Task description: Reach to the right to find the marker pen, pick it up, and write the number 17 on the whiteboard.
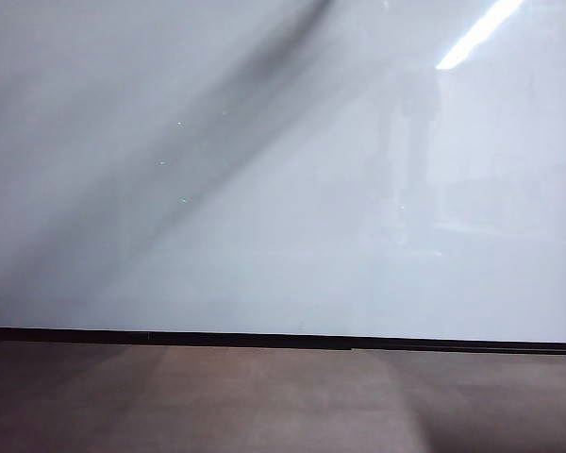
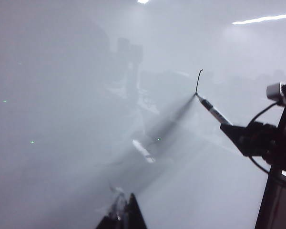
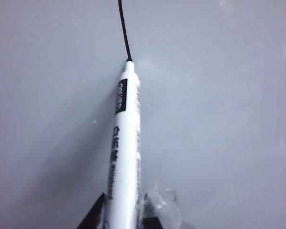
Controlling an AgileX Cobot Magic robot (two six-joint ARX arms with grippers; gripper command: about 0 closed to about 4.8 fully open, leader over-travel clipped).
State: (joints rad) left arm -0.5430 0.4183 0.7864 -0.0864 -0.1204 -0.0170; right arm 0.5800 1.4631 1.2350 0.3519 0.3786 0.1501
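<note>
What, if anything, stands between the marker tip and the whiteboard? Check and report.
Nothing visible. The right hand holds the marker with its tip on the whiteboard, at the end of a black stroke. The left hand hangs off to the side, clear of the marker.

We see the glossy whiteboard (image 1: 283, 217) filling most of the view, a dark diagonal shadow crossing it, a ceiling light strip's reflection (image 1: 479, 34) at upper right, and brown-grey floor (image 1: 264, 401) below.

A brown-grey floor (image 1: 264, 401) — bare, dull — lies under a dark shadow.
</note>
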